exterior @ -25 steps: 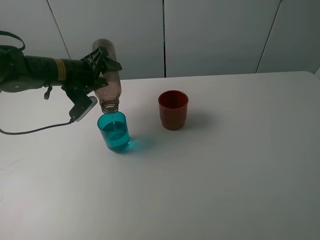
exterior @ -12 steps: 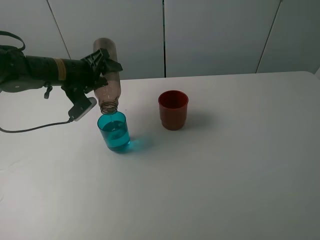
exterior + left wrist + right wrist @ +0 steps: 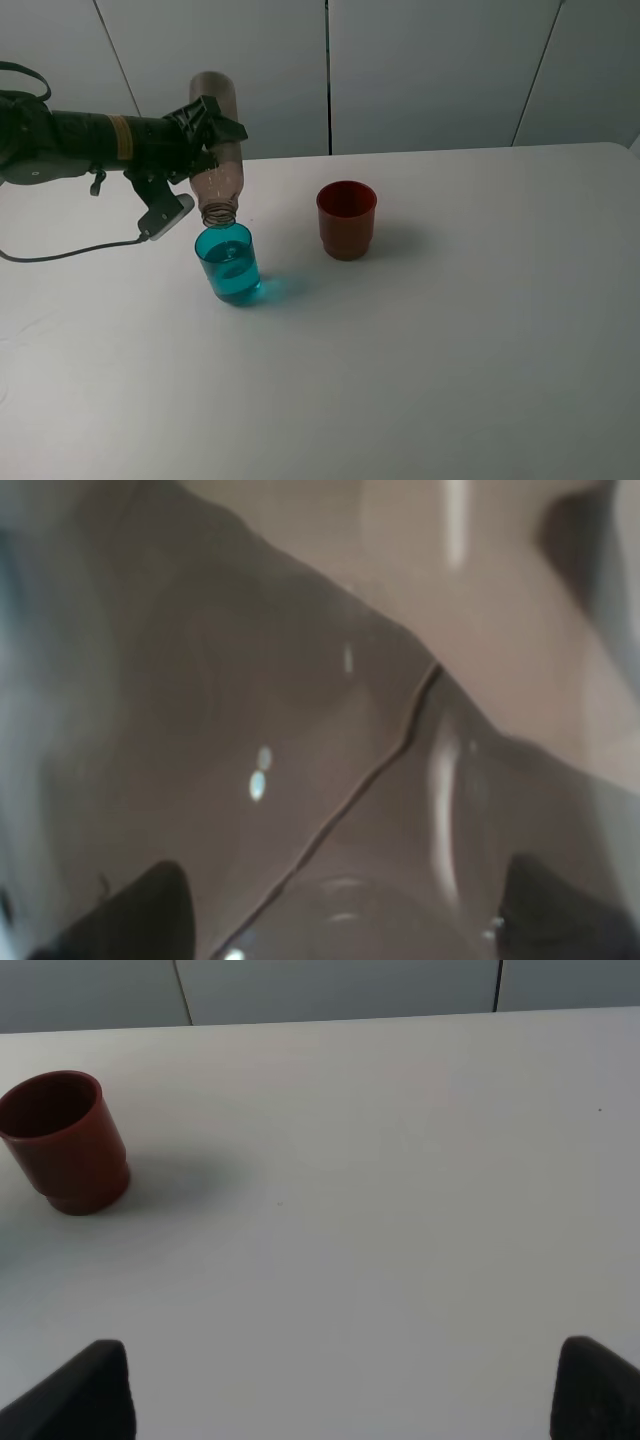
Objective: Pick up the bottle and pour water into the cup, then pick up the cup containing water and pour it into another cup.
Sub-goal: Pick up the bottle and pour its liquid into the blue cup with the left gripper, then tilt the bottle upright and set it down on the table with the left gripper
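Note:
My left gripper [image 3: 205, 125] is shut on the smoky grey-brown bottle [image 3: 216, 150], which it holds upside down and nearly vertical. The bottle's open mouth hangs just above the rim of the teal cup [image 3: 229, 263], which has water in it. In the left wrist view the bottle [image 3: 300, 730] fills the picture. The dark red cup [image 3: 346, 219] stands upright to the right of the teal one, and the right wrist view shows it [image 3: 65, 1142] too. My right gripper [image 3: 345, 1390] is open over bare table, well away from the red cup; only its dark fingertips [image 3: 90, 1390] show.
The white table [image 3: 450, 350] stretches wide to the right and toward the front. A black cable [image 3: 60, 258] trails from the left arm over the table's left side. A grey wall stands behind the table's far edge.
The left gripper and the bottle have shifted very slightly up and right. Neither cup has moved.

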Tool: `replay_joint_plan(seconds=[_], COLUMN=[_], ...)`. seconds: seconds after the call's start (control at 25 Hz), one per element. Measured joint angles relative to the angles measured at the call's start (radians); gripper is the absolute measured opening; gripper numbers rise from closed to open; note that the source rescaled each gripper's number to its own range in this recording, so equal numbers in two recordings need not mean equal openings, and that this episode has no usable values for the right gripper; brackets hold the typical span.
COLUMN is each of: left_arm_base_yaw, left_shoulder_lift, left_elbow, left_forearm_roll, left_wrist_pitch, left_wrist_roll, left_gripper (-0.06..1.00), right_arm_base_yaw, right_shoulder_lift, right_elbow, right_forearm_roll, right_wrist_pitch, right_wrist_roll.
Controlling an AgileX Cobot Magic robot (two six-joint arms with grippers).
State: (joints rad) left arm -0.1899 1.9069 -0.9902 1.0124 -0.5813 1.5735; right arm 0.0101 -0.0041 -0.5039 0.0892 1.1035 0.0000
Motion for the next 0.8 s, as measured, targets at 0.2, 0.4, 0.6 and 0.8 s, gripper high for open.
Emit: replay_joint_plan(seconds=[0.2, 0.4, 0.6, 0.8], left_arm_base_yaw=[0.0, -0.002, -0.015, -0.015], left_shoulder_lift=[-0.02, -0.022, -0.022, -0.022], left_elbow=[0.0, 0.0, 0.0, 0.0], left_forearm_roll=[-0.012, -0.015, -0.017, -0.02], left_wrist_pitch=[-0.011, -0.013, -0.013, -0.008], left_wrist_roll=[0.008, 0.009, 0.009, 0.009], left_gripper=[0.0, 0.0, 0.0, 0.0], right_arm_base_yaw=[0.0, 0.0, 0.0, 0.0], right_shoulder_lift=[0.0, 0.0, 0.0, 0.0], right_elbow=[0.0, 0.0, 0.0, 0.0], right_forearm_roll=[0.0, 0.0, 0.0, 0.0], right_wrist_pitch=[0.0, 0.0, 0.0, 0.0], right_wrist_roll=[0.0, 0.0, 0.0, 0.0])
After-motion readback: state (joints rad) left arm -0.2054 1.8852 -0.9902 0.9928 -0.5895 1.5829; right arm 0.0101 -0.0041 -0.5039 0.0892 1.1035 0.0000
